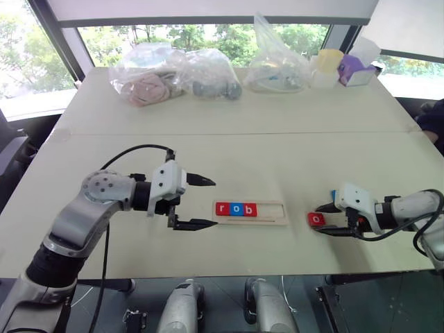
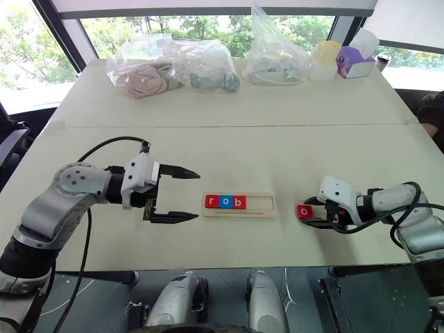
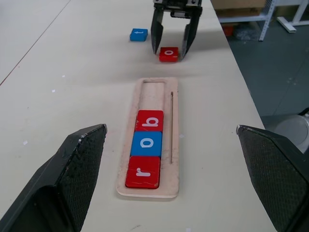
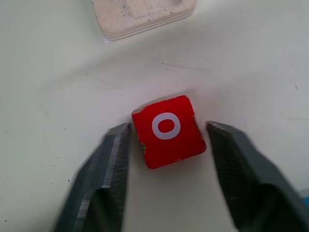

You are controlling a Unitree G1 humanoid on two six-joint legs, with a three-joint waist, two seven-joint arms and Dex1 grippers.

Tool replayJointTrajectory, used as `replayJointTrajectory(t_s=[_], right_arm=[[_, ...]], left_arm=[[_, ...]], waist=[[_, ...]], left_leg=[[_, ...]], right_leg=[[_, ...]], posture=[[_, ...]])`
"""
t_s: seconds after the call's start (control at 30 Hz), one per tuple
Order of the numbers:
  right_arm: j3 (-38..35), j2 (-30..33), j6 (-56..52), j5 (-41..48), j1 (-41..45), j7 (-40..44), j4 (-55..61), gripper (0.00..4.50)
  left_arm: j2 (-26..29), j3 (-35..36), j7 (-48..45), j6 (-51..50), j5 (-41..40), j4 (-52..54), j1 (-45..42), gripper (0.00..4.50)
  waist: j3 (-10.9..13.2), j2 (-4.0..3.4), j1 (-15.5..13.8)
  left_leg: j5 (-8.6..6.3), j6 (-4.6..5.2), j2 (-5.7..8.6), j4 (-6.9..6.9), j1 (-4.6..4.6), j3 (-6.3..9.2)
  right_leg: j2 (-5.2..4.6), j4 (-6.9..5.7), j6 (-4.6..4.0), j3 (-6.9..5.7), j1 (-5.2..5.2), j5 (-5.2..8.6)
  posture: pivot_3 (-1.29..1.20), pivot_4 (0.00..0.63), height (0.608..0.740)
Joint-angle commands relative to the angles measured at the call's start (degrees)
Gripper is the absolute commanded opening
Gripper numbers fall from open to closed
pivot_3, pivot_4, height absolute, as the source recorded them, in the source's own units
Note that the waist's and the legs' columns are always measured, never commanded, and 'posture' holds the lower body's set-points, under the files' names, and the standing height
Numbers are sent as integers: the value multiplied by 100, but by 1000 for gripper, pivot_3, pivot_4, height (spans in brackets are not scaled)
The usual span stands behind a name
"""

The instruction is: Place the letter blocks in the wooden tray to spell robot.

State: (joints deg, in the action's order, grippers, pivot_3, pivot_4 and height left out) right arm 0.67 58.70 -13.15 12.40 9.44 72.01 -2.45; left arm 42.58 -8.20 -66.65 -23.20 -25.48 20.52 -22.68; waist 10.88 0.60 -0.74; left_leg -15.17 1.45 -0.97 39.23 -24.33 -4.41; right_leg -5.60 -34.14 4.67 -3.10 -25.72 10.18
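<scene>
Red o block point(image 4: 168, 131): looks light, stiff, thin and slick, wants pinching on opposite edges; right claw point(image 4: 166, 129) astride with slim gaps, left claw point(image 1: 212, 202) wide open.

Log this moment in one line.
pale wooden tray: r-o-b seated | right gripper: open astride red square o tile | left gripper: open beside tray

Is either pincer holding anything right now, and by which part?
Nothing held: right pincer straddles the red o tile's sides with gaps; left pincer hangs open.
</scene>
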Motion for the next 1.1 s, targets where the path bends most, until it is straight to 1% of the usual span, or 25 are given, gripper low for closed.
replayJointTrajectory(t_s=[0.03, 0.23, 0.33, 0.43, 0.53, 0.67, 0.77, 0.87, 1.1], right_arm=[[-132, 29, 83, 24, 84, 18, 12, 1118], [-209, 90, -128, 166, 210, 57, 374, 1119], [-195, -3, -603, 450, 564, 39, 901, 1119], [20, -141, -1001, 605, 971, -5, 1338, 1119], [275, -264, -1161, 548, 1207, -12, 1512, 1119], [898, -563, -997, 116, 1494, -57, 1371, 1119], [1181, -687, -788, -139, 1575, -55, 1130, 1119], [1340, -790, -715, -234, 1625, -21, 1018, 1119], [1457, -1023, -559, -399, 1676, -49, 830, 1119]], left_arm=[[53, 67, -28, 56, -20, 195, -74, 4500], [44, 65, -11, 27, -13, 190, -100, 4500], [30, 62, 11, 6, -20, 199, -112, 4500], [15, 52, 35, -2, -23, 203, -121, 4500], [2, 40, 52, -8, -22, 192, -144, 4500], [8, 63, 80, -30, -39, 232, -122, 4500], [37, 106, 110, -62, -65, 297, -74, 4500], [71, 153, 145, -108, -92, 370, -21, 4500], [189, 218, 180, -177, -123, 556, 158, 4500]], waist=[[0, 0, 0], [0, 0, 1], [0, 0, 16], [0, 0, 18], [0, 0, -10], [-1, 2, 3], [-1, 2, -2], [-1, 2, 5], [-1, 2, 6]], left_leg=[[0, 0, 0, 0, 1, 0], [0, 0, 0, 0, 2, 0], [0, 0, 0, 1, 3, 0], [0, 0, -2, 1, 9, 0], [0, -1, -3, 1, 10, 3], [0, -1, -2, 1, 10, 3], [0, 0, 0, 2, 9, 2], [0, 0, 3, 3, 10, 1], [1, -1, 2, 3, 18, 0]], right_leg=[[0, 0, 0, 0, 0, 0], [0, -2, 0, 0, 1, 0], [0, -4, 0, 0, 1, 0], [1, -9, 0, 2, 1, -1], [3, -10, 0, 0, 3, 0], [-1, 0, 0, 0, 13, 1], [-3, 0, 0, 1, 14, 1], [-3, -1, 0, 0, 15, 0], [1, -7, 0, -1, 18, 0]], posture=[[0, 150, 740], [0, 150, 740], [0, 150, 740], [0, 150, 740], [0, 150, 740], [0, 150, 740], [0, 150, 740], [0, 150, 740], [0, 150, 740]])
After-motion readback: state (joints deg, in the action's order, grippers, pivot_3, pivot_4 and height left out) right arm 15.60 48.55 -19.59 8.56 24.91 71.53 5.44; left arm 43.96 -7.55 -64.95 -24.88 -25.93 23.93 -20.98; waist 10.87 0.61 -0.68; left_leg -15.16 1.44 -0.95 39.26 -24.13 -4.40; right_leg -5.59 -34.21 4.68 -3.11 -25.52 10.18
